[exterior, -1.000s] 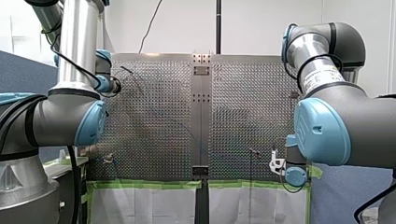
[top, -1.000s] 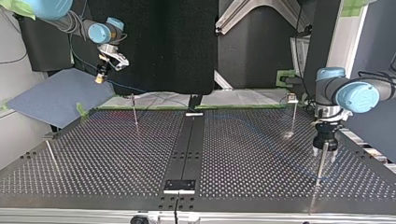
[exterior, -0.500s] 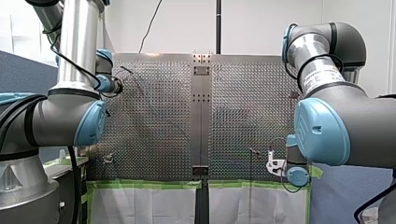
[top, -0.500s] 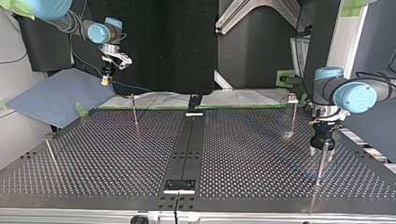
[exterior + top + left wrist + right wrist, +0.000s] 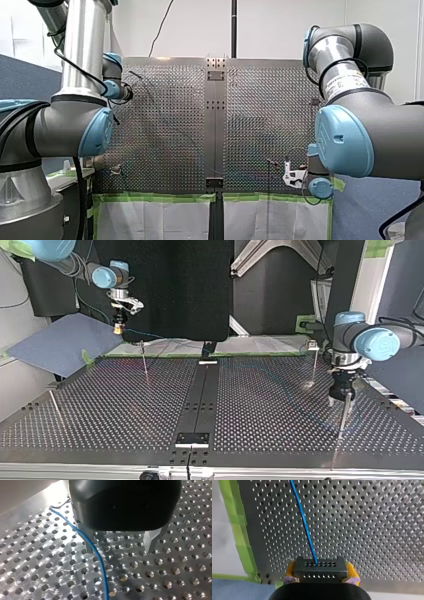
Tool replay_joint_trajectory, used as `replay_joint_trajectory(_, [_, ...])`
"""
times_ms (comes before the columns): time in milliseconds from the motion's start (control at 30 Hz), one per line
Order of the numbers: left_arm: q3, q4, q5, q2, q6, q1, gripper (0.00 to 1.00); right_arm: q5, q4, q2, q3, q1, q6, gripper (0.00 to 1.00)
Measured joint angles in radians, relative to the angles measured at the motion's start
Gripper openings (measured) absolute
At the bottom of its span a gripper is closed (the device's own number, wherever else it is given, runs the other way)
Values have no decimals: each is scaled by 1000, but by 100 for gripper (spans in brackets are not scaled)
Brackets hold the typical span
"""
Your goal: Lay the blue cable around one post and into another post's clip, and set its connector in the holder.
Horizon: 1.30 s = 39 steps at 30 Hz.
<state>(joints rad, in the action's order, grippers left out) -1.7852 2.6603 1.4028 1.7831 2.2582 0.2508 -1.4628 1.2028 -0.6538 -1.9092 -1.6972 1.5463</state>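
Blue cable [image 5: 304, 522] runs straight out of the black connector [image 5: 320, 566], which the right hand [image 5: 320, 571] pinches between its yellow pads [image 5: 290, 570], held up in the air by the far edge of the bench [image 5: 250, 430]. The left hand [image 5: 120, 543] hangs low over the perforated plate beside a thin post [image 5: 343, 415], its metal fingers [image 5: 151, 541] spread wide and gripping nothing. The cable slips past one finger.

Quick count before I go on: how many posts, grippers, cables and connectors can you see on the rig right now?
posts: 4
grippers: 2, my left gripper and my right gripper
blue cable: 1
connector: 1
total: 8
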Motion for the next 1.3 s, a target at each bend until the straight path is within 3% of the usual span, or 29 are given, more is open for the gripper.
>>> replay_joint_trajectory(200, [0, 33, 16, 0, -21, -19, 99, 57, -4, 0, 3, 1, -1, 0])
replay_joint_trajectory(500, [-1, 110, 90, -3, -97, -57, 99, 144, -6, 0, 3, -2, -3, 0])
replay_joint_trajectory(833, [-5, 200, 180, -17, -184, -131, 99, 232, -7, 0, 3, -6, -2, 0])
replay_joint_trajectory(1133, [-63, 245, 220, -63, -197, -202, 99, 314, -12, 0, 3, -7, -3, 0])
replay_joint_trajectory(1300, [-103, 270, 242, -103, -197, -209, 99, 356, -13, 1, 3, -8, -2, 0])
